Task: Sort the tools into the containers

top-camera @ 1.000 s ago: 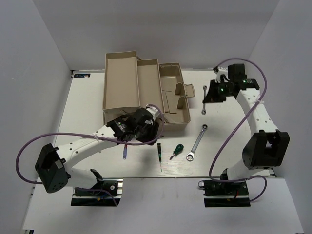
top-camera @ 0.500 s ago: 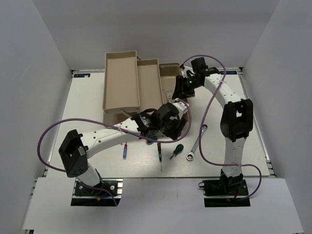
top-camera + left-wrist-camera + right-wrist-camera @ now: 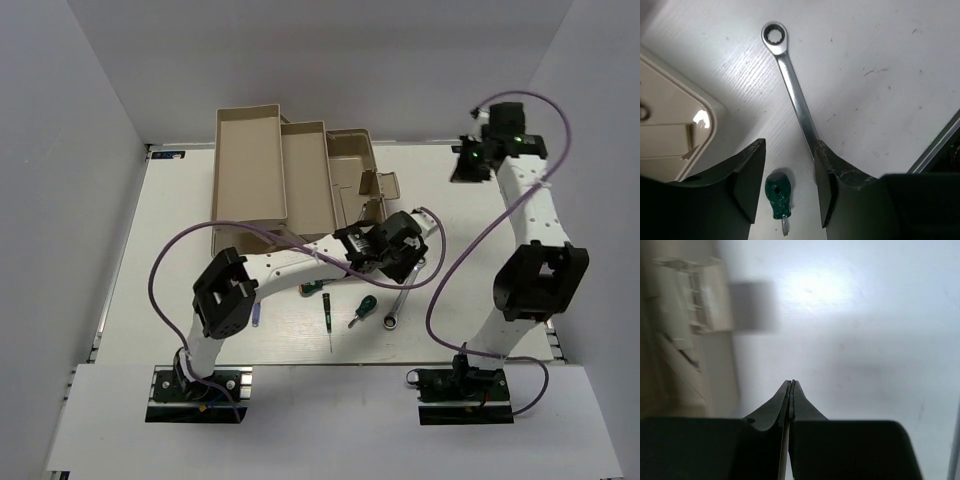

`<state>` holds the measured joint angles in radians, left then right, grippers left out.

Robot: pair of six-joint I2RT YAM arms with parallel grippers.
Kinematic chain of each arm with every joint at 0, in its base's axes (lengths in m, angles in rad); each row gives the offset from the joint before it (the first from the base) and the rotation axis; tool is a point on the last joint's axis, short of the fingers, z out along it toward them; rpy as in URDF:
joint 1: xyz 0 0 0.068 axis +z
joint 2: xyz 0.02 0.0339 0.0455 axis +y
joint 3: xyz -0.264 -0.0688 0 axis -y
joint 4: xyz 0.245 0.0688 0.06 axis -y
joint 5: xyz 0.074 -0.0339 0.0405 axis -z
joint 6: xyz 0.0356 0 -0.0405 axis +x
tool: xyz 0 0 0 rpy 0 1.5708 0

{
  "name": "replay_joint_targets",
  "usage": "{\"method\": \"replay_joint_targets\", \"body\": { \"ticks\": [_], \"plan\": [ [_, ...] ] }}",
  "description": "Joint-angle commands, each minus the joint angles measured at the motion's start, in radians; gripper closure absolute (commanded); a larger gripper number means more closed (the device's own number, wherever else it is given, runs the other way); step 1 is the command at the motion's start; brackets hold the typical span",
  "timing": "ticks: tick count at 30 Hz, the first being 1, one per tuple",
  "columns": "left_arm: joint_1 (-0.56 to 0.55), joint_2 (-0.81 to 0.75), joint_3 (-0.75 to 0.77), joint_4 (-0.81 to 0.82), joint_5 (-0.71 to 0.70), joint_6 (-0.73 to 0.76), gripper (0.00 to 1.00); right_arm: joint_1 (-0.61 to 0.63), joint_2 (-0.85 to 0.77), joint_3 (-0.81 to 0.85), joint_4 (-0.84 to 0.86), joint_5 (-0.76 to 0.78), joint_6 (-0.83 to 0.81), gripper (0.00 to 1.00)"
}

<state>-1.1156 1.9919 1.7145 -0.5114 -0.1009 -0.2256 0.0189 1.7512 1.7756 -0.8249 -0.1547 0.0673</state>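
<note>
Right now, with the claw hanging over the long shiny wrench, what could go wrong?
The left gripper is open, but the long wrench runs under one finger, not between both. Closing could knock it sideways or miss it. The stubby green screwdriver lies in the gap, so it might get grabbed instead. The toolbox corner is close beside the other finger and could get bumped.

White arms, black joints, purple cables
</note>
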Motion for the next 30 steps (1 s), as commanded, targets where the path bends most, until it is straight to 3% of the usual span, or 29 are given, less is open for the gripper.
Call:
{"method": "replay_joint_targets", "body": {
  "ticks": [1,4,5,7,10,13,17,19,23,30],
  "plan": [
    [-0.006,-0.019,0.057,-0.029,0.02,-0.008,0.46,-0.091,0.001,-0.106,-0.193,0.005,-0.004,1.0],
    [-0.006,-0.126,0.01,0.002,-0.012,-0.008,0.46,-0.106,-0.065,-0.276,-0.261,-0.078,-0.064,0.96],
    [-0.006,-0.16,-0.002,0.002,-0.025,-0.008,0.45,-0.103,-0.087,-0.318,-0.263,-0.091,-0.092,0.8],
    [-0.006,-0.266,-0.058,-0.05,-0.046,-0.008,0.41,-0.074,-0.171,-0.483,-0.232,-0.158,-0.119,0.69],
    [-0.006,-0.396,-0.177,-0.171,-0.107,-0.062,0.35,-0.022,-0.237,-0.622,-0.152,-0.169,-0.089,0.42],
    [-0.006,-0.54,-0.357,-0.258,-0.167,-0.226,0.3,0.055,-0.23,-0.673,-0.091,-0.177,-0.029,0.34],
    [-0.006,-0.692,-0.577,-0.43,-0.259,-0.506,0.29,0.13,-0.203,-0.728,0.001,-0.099,0.084,0.34],
    [-0.006,-0.744,-0.647,-0.44,-0.282,-0.61,0.29,0.169,-0.184,-0.737,0.053,-0.037,0.144,0.36],
    [-0.006,-0.841,-0.815,-0.426,-0.327,-0.699,0.29,0.231,-0.131,-0.729,0.075,0.079,0.21,0.39],
    [-0.006,-0.863,-0.849,-0.463,-0.445,-0.768,0.29,0.291,-0.059,-0.765,0.141,0.15,0.336,0.45]
  ]
}}
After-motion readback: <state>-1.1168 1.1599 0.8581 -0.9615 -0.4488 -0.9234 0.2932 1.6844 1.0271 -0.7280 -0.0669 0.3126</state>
